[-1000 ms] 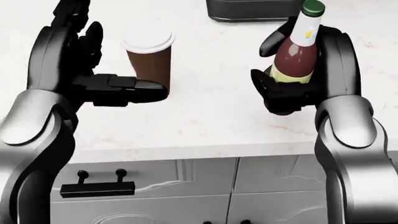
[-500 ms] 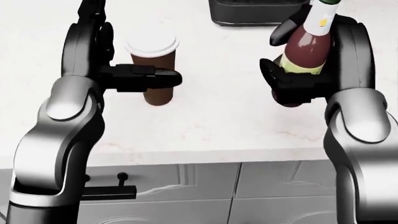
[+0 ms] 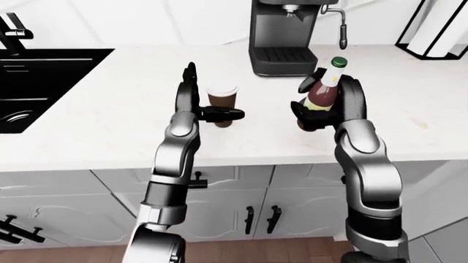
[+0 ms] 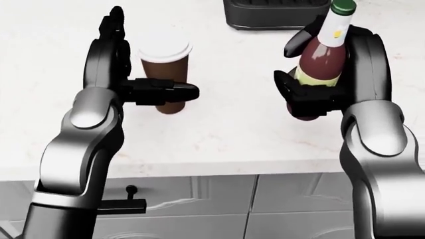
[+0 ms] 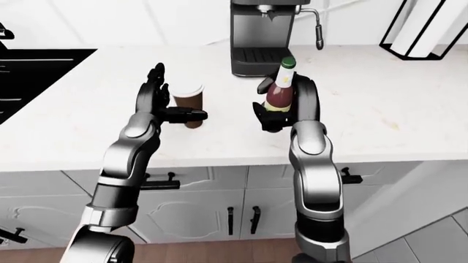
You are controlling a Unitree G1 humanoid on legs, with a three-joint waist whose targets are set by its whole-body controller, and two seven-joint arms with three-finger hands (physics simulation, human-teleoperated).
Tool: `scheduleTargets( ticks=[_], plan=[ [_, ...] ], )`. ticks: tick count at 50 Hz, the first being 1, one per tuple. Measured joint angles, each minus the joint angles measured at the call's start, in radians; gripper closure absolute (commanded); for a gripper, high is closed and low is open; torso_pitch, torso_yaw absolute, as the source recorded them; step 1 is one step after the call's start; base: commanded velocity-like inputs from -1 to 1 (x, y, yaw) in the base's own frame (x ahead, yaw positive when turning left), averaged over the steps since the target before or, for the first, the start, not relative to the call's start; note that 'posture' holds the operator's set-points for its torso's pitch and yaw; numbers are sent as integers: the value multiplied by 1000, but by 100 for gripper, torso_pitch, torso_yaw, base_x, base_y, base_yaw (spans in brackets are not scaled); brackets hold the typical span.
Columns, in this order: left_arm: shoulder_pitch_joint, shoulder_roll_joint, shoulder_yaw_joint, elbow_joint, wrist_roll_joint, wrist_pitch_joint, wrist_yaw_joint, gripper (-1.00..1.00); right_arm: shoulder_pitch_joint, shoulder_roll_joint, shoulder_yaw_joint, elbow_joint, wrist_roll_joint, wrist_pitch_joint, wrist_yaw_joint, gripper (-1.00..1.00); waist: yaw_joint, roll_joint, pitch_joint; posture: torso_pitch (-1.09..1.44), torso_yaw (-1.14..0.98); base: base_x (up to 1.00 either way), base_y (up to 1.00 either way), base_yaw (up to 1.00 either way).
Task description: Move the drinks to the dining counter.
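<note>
Bottle [image 4: 323, 55] sits pinched in the right hand [image 4: 312, 97] at 2 o'clock of the head view, fingers wrapped round its lower body; it looks lifted off the counter [image 4: 232, 129], as it did 0.5 s ago. Cup [image 4: 163, 74] stands at 10 o'clock. Left hand [image 4: 159, 92] has slid a little lower across the cup since 0.5 s ago; whether its fingers pinch it cannot be told. Coffee machine [image 3: 283, 35] at 12 o'clock. Judgement: 2 drinks nearly secured, carry not begun.
</note>
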Motion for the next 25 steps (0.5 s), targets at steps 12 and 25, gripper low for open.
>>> scheduleTargets(
  ticks=[12, 25],
  plan=[
    [-8, -8, -11, 48, -2, -39, 3, -79, 2, 2, -1, 4, 0, -11, 1, 100, 0, -1, -2, 0, 0, 0, 0, 0],
    [-7, -14, -15, 63, 8, -50, 2, 1, 8, 4, 1, 6, 1, -15, -1, 100, 0, -1, -2, 0, 0, 0, 0, 0]
  ],
)
